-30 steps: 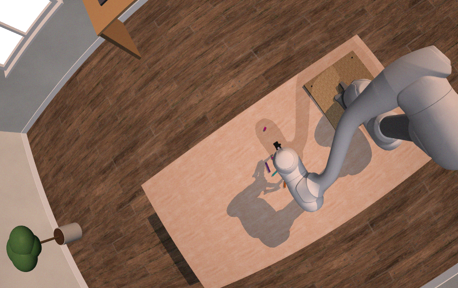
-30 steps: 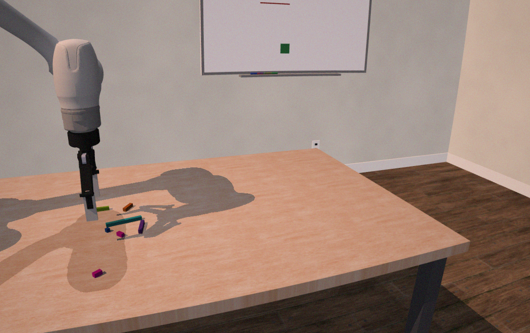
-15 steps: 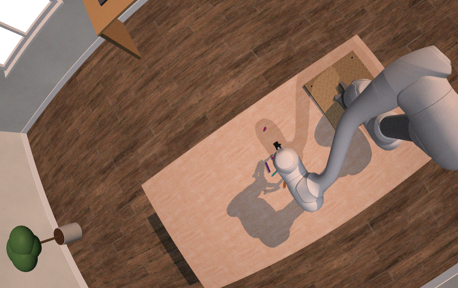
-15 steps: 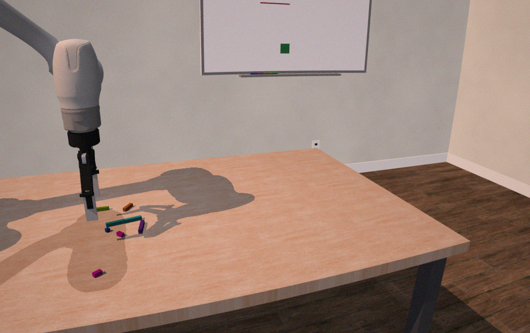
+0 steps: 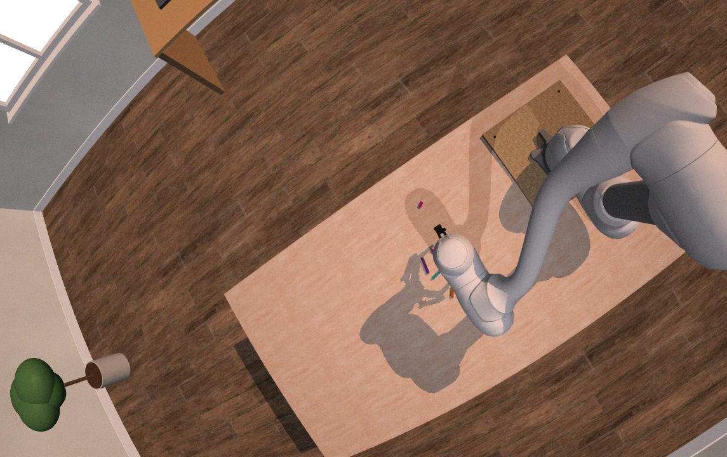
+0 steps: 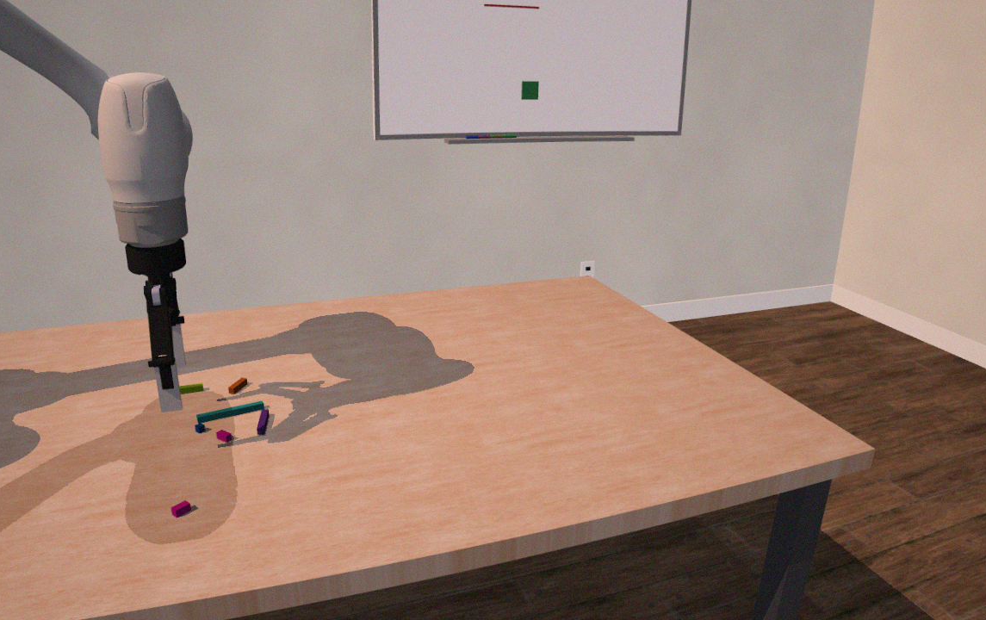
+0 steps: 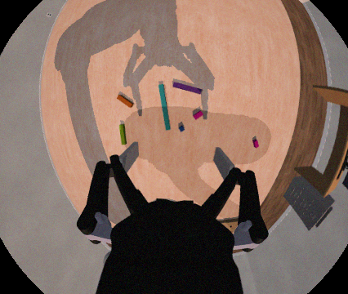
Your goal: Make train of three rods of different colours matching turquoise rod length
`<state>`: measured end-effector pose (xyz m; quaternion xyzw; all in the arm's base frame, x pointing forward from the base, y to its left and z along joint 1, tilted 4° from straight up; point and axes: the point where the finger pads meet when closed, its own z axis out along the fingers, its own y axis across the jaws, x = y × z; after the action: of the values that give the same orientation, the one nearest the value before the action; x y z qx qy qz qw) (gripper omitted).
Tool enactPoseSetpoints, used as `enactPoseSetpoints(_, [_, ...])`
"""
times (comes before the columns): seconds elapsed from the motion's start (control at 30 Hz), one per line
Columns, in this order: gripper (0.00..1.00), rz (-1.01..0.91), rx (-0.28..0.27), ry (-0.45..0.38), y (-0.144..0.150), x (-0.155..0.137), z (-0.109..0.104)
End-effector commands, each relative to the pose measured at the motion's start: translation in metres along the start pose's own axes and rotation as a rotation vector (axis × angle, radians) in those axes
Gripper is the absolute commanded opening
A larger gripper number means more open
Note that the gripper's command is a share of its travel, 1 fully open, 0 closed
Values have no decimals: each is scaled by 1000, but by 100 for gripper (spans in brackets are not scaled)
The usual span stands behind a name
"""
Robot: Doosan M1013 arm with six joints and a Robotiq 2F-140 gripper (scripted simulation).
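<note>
Wood-topped surface [image 5: 308,295] [image 6: 558,400] [image 7: 247,61], pale w/ a pinkish tint, in a room w/ a dark plank floor [image 5: 298,141] [image 6: 866,400]. Turquoise rod [image 5: 435,275] [image 6: 230,412] [image 7: 164,107], the longest, lies flat on it amid most of the other rods. In the wrist view, a blue rod [image 6: 199,428] [image 7: 181,126] is just beside its lower end, a magenta rod [image 5: 432,250] [image 6: 224,435] [image 7: 198,114] a bit further right, & a purple rod [image 5: 425,265] [image 6: 263,421] [image 7: 187,87] lies aslant nr its upper end. Opp. side: an orange rod [image 5: 451,293] [image 6: 238,384] [image 7: 125,100], tilted, w/ a lime rod [image 6: 191,388] [image 7: 122,134] below. A 2nd magenta rod [image 5: 420,204] [image 6: 181,509] [image 7: 256,143] sits well apart, far right. All 7 rods are separate; no train is formed.

Gripper [image 5: 439,230] [image 6: 175,385] [image 7: 176,151] is wide open, nothing btwn its fingers, pointing down above the surface; arm [image 5: 547,198] [image 6: 26,50] casts big shadows around the rods. From the top, the arm hides the lime & blue rods. Bkgd: grey wall w/ a whiteboard [image 6: 465,69]; from above, a potted plant [image 5: 36,391] stands off the surface's far end.
</note>
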<state>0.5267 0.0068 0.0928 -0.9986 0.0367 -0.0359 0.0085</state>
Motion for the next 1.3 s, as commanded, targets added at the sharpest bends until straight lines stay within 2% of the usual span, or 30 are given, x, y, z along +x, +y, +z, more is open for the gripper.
enactPoseSetpoints(0.0, [100, 0, 0, 0, 0, 0, 0])
enactPoseSetpoints(1.03, [100, -3, 0, 0, 0, 0, 0])
enactPoseSetpoints(1.27, [100, -310, 0, 0, 0, 0, 0])
